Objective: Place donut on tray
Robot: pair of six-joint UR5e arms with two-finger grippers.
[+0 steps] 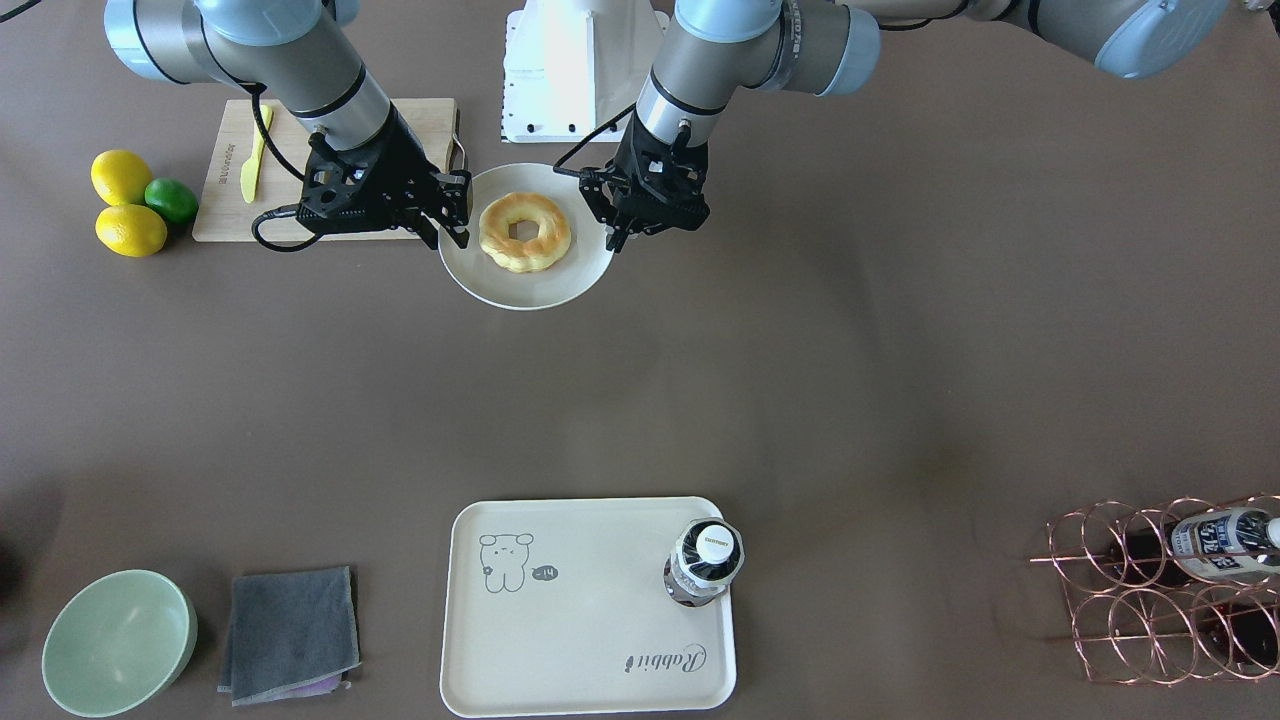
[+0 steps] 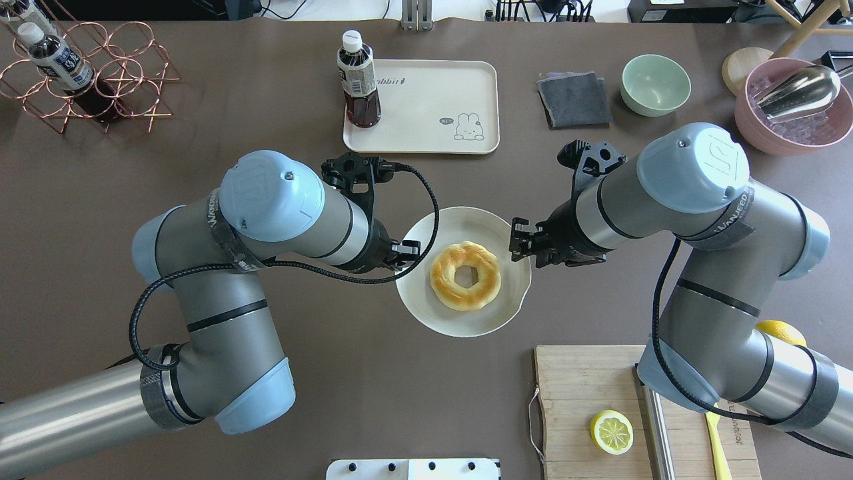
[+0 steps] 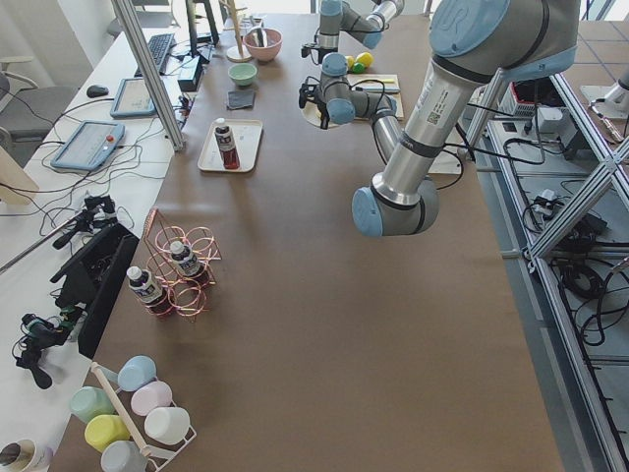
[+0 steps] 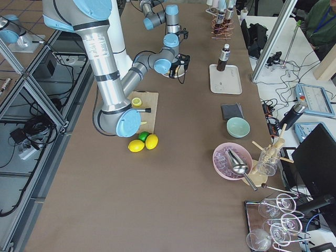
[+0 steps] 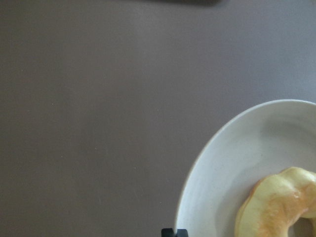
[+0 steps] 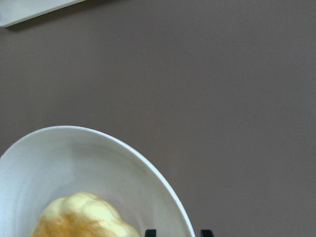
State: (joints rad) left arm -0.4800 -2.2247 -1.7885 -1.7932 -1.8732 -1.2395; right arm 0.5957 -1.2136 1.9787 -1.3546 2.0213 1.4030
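Flanking fingers (image 1: pixel 458 212), donut (image 1: pixel 524 231) between them

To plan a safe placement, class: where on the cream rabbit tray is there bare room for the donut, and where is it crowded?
The cream-white rectangular tray is bare across its middle, between the line-drawn rabbit and the dark drink bottle. Its bottle corner is crowded. The golden ring donut sits on the round white plate.
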